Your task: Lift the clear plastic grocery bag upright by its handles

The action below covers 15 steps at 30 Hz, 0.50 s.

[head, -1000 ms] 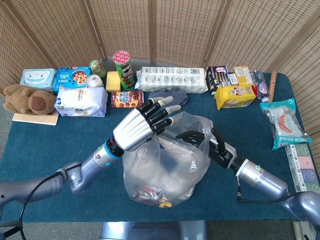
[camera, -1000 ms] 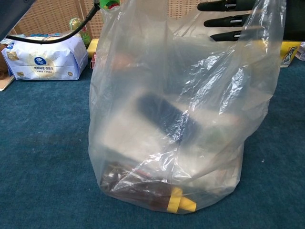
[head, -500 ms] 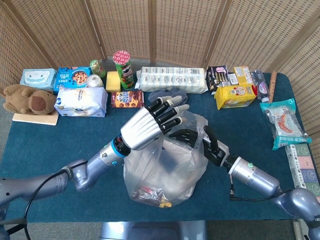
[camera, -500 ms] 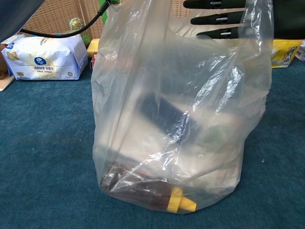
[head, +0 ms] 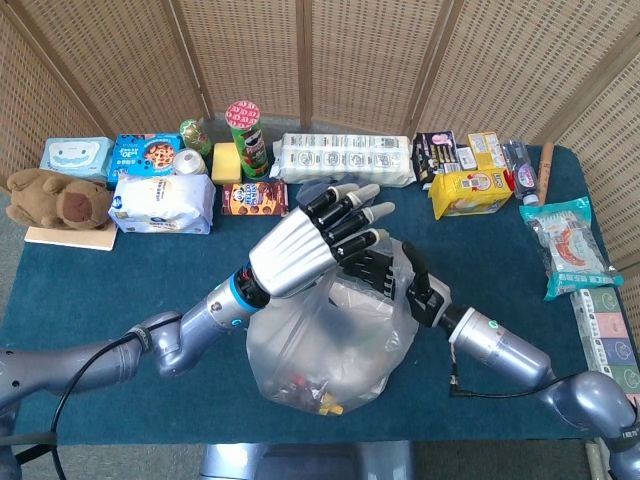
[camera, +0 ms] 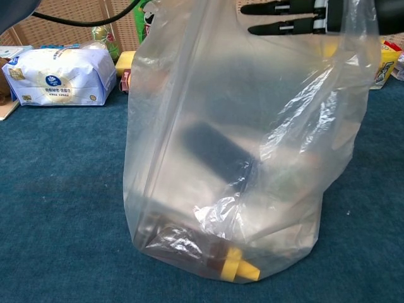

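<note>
The clear plastic bag (head: 320,340) stands upright at the middle of the blue table, its plastic pulled tall in the chest view (camera: 233,158). My silver left hand (head: 305,255) is above the bag's left top with its fingers stretched out. The left handle runs up under its palm, where the grip is hidden. My black right hand (head: 385,272) is at the bag's right rim. Its fingers (camera: 284,9) reach level across the top with plastic draped over them. Inside lie a dark flat object (camera: 218,148) and a yellow-capped bottle (camera: 238,271).
Groceries line the table's back: a green chip can (head: 245,135), a white and blue tissue pack (head: 160,205) (camera: 60,76), a cookie box (head: 253,198), a long white pack (head: 345,158) and a yellow bag (head: 468,192). A plush bear (head: 55,200) sits far left.
Both hands have risen and moved closer together over the bag's mouth. The plastic has been drawn up straighter and the bag stands taller.
</note>
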Motion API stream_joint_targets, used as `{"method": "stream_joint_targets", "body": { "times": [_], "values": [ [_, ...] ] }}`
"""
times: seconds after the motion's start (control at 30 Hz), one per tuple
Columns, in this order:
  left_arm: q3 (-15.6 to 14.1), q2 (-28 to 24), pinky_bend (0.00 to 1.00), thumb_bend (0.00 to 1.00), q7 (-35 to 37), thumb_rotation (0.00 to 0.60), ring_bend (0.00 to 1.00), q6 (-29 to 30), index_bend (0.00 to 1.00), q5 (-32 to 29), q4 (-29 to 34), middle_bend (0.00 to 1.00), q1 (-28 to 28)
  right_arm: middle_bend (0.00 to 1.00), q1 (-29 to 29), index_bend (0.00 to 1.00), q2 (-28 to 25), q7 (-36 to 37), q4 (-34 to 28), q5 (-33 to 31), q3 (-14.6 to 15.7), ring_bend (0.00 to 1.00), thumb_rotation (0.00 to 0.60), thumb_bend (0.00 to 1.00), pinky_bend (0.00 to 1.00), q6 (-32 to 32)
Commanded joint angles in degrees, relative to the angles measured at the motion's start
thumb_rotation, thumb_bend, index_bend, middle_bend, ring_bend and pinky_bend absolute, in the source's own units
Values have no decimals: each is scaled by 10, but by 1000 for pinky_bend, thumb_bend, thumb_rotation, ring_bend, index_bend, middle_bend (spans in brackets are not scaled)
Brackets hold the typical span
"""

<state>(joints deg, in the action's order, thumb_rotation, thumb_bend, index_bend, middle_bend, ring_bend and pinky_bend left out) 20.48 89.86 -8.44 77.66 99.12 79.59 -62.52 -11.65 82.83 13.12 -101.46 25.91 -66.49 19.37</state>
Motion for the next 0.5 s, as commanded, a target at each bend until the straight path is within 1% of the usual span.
{"method": "stream_joint_targets", "body": {
  "times": [0.03,0.27,0.5],
  "values": [
    [2,-2,257,246,-3,600,140,0,331,-2,3,243,-2,189,0,221,-1,7,-4,-4,-7,69,1,92,31,2],
    [-1,-6,258,247,-5,600,140,2,330,-5,4,243,-2,193,8,222,-9,17,-16,-7,-23,72,1,96,45,5],
    [-3,-9,258,247,-3,600,140,4,330,-11,-2,243,-1,197,17,221,-14,23,-19,-7,-25,79,1,96,55,13]
  ]
}}
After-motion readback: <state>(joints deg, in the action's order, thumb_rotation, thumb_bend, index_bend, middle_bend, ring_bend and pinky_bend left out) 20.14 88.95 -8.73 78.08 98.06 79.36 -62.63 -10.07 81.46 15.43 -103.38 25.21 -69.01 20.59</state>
